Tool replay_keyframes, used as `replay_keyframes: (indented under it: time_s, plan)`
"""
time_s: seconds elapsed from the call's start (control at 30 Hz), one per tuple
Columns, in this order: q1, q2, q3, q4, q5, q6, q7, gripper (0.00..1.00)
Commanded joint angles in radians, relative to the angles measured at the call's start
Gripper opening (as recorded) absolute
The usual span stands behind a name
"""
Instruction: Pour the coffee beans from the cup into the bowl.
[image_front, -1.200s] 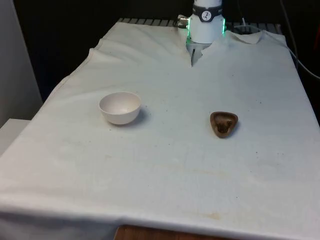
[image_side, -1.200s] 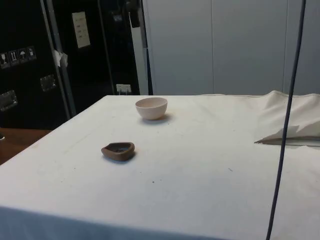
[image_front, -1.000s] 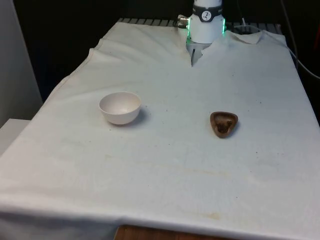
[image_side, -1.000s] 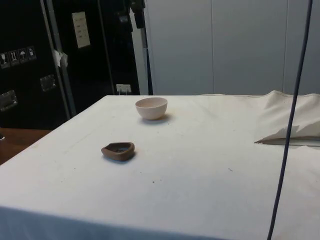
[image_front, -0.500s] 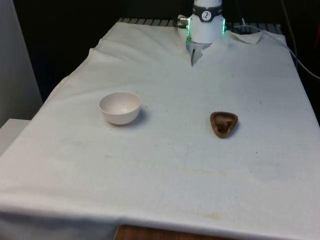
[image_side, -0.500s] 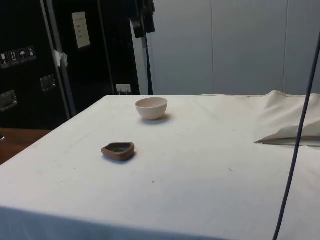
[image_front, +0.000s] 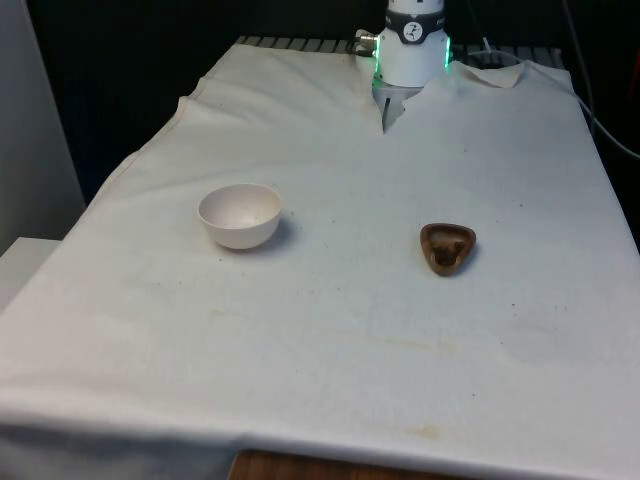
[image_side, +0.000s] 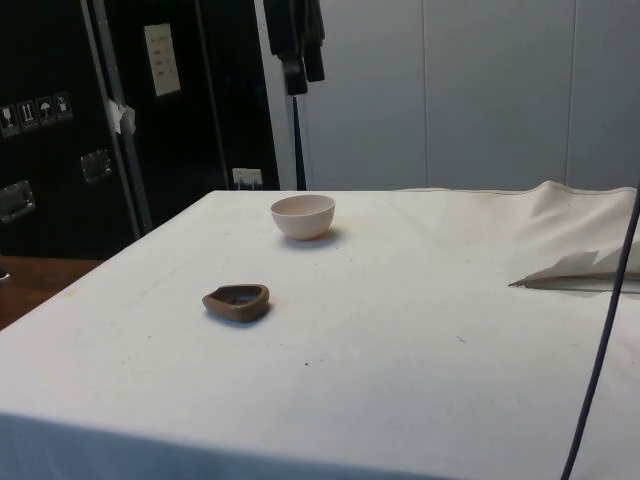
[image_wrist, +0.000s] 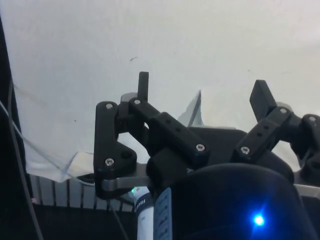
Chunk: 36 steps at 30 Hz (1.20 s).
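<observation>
the claw (image_wrist: 202, 90) hangs at the upper centre-left of the side view (image_side: 300, 45), high above the desk (image_front: 350, 330); its fingers (image_wrist: 143, 86) stand spread apart with nothing between them. the brown cup (image_front: 447, 247) with coffee beans (image_front: 446, 250) sits right of centre in the front view. the white bowl (image_front: 239, 214) sits left of centre, well apart from the cup.

Even bright light, soft shadows, dark surrounds

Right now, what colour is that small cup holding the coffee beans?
Brown: the cup is a dark, earthy brown, with darker beans inside. It shows best in the front view.
</observation>
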<state>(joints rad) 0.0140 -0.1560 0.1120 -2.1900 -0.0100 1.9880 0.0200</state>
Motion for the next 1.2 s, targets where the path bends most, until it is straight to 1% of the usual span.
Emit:
replay_keyframes:
  time_s: [0.0, 0.17, 0.2, 0.27, 0.3, 0.33, 0.37, 0.4, 0.5, 0.53, 0.63, 0.67, 0.7, 0.93, 0.97, 1.0, 1.17]
  plan:
    - [0.003, -0.013, 0.007, -0.023, 0.003, 0.024, 0.006, 1.00]
    - [0.004, -0.028, 0.023, -0.062, 0.004, 0.054, 0.007, 1.00]
    - [0.004, -0.032, 0.030, -0.076, 0.004, 0.065, 0.006, 1.00]
    - [0.004, -0.034, 0.033, -0.082, 0.004, 0.070, 0.005, 1.00]
    - [0.004, -0.035, 0.040, -0.094, 0.004, 0.082, 0.004, 1.00]
    - [0.001, -0.029, 0.038, -0.083, 0.001, 0.066, 0.002, 1.00]
    - [0.004, -0.036, 0.043, -0.098, 0.004, 0.087, 0.003, 1.00]
    - [0.005, -0.036, 0.046, -0.104, 0.003, 0.093, 0.002, 1.00]
    - [0.005, -0.036, 0.055, -0.119, 0.003, 0.111, -0.002, 1.00]
    - [0.005, -0.035, 0.062, -0.128, 0.002, 0.123, -0.004, 1.00]
    - [0.005, -0.034, 0.070, -0.141, 0.002, 0.140, -0.008, 1.00]
    - [0.001, -0.030, 0.069, -0.134, 0.001, 0.127, -0.008, 1.00]
    - [0.005, -0.034, 0.073, -0.146, 0.002, 0.147, -0.009, 1.00]
    - [0.005, -0.032, 0.098, -0.183, 0.000, 0.197, -0.016, 1.00]
    - [0.002, -0.030, 0.095, -0.173, 0.001, 0.178, -0.016, 1.00]
    - [0.005, -0.032, 0.101, -0.187, 0.000, 0.203, -0.017, 1.00]
    - [0.004, -0.032, 0.116, -0.215, -0.001, 0.244, -0.024, 1.00]
